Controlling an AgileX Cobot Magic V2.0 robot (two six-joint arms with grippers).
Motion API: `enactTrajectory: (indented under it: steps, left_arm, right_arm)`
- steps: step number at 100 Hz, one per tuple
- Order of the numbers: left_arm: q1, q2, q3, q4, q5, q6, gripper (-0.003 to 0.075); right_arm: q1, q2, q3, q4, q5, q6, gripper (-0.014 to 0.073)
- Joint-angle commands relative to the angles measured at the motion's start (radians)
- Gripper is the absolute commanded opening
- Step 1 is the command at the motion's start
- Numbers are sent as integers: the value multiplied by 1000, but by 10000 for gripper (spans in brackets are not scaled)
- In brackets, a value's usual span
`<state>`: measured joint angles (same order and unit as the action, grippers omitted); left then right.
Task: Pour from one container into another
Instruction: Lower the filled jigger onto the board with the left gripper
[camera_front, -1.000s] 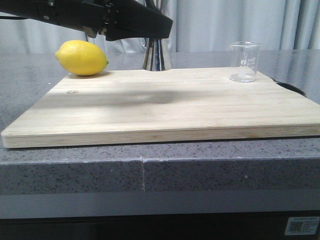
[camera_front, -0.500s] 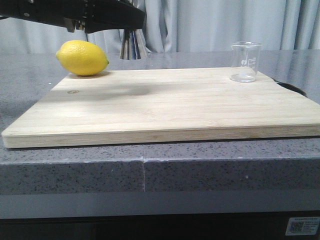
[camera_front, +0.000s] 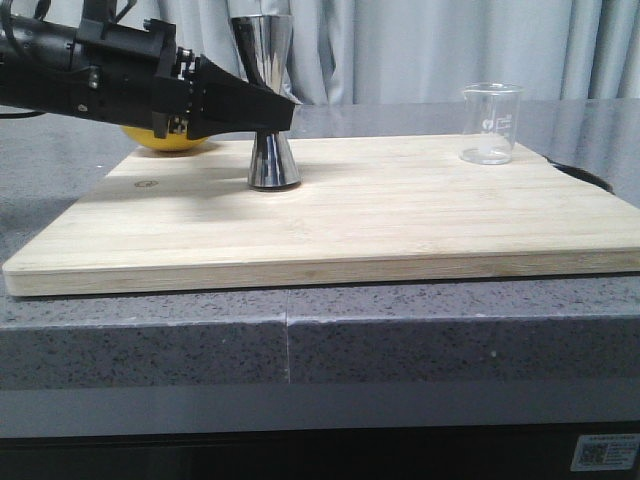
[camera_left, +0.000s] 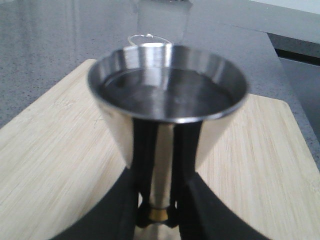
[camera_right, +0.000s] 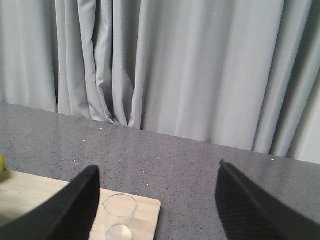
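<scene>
The steel jigger (camera_front: 272, 110) stands upright on the wooden board (camera_front: 400, 215), left of its middle. My left gripper (camera_front: 272, 110) reaches in from the left and is shut on its narrow waist. In the left wrist view the jigger's upper cup (camera_left: 167, 95) fills the frame, and the gold band (camera_left: 159, 214) sits between the black fingers (camera_left: 145, 150). The clear glass beaker (camera_front: 490, 123) stands at the board's far right corner. My right gripper (camera_right: 160, 210) hangs open above and in front of the beaker (camera_right: 120, 215), apart from it. It does not show in the front view.
A yellow lemon (camera_front: 176, 142) lies at the board's far left, mostly hidden behind my left arm. A dark object lies on the grey counter past the board's right edge. Grey curtains hang behind.
My left arm has brought the jigger down onto the board. The arm now covers most of the lemon. The beaker has not moved.
</scene>
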<state>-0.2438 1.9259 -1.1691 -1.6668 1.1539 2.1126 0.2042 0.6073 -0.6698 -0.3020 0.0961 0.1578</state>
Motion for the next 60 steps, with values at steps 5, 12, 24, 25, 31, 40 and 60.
enactTrajectory:
  steps: [5,12,24,25,31,40,60]
  left_arm:
    - [3,-51,-26,-79,115,17,62]
    - [3,-51,-26,-78,115,17,62]
    - [3,-51,-26,-66,115,19,62]
    - [3,-51,-26,-66,115,19,62]
    - [3,-51,-26,-53,115,19,62]
    - [3,-50,-26,-33,115,19,62]
    - [3,-50,-26,-7,115,19,62]
  right_arm:
    - [-2,-3,-28,0,-73,2,450]
    - [-2,-3,-28,0,-73,2,450]
    - [-2,-3,-28,0,-73,2,450]
    - [-2,-3,-28,0,-73,2,450]
    - [-2,-3,-28,0,-73,2,450]
    - [-2,-3,-28,0,-73,2,450]
    - [-2,-3,-28,0,-78,2,450]
